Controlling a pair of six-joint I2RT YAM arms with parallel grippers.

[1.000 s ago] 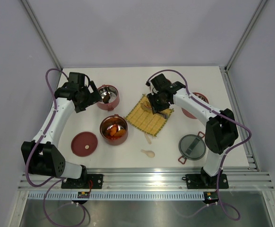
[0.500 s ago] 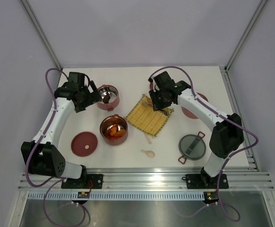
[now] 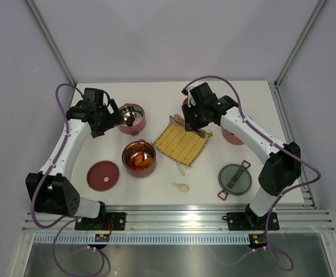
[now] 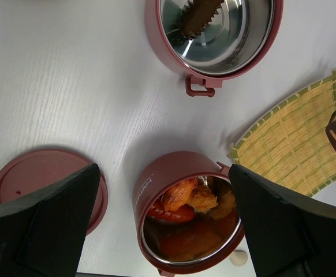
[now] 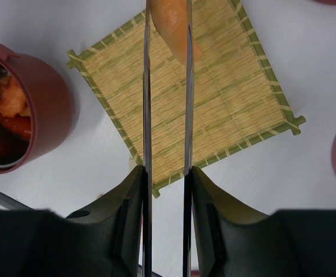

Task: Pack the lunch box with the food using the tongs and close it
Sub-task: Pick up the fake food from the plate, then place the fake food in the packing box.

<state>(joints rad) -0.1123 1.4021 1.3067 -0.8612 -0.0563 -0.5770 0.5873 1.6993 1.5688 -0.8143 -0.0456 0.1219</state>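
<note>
My right gripper (image 5: 167,173) is shut on the tongs (image 5: 146,115), their two thin arms running between my fingers (image 5: 127,196). The tong tips pinch an orange food piece (image 5: 174,26) over the far edge of the yellow mat (image 5: 226,98). From above, this gripper (image 3: 194,118) sits at the mat's back corner. My left gripper (image 4: 165,219) is open, hovering above a lunch box tier (image 4: 156,179) filled with orange and red food (image 4: 191,199). A second tier (image 4: 174,57) holds one brown piece (image 4: 200,17). The left gripper (image 3: 113,118) is beside that tier (image 3: 132,118).
A flat red lid (image 3: 103,175) lies at the front left and the grey clip lid (image 3: 235,179) at the front right. A small cream spoon (image 3: 180,187) rests in front of the mat (image 3: 182,144). Another red tier (image 3: 237,137) sits behind the right arm.
My right gripper has risen with the tongs and squeezed them slightly tighter. The left arm has stayed still.
</note>
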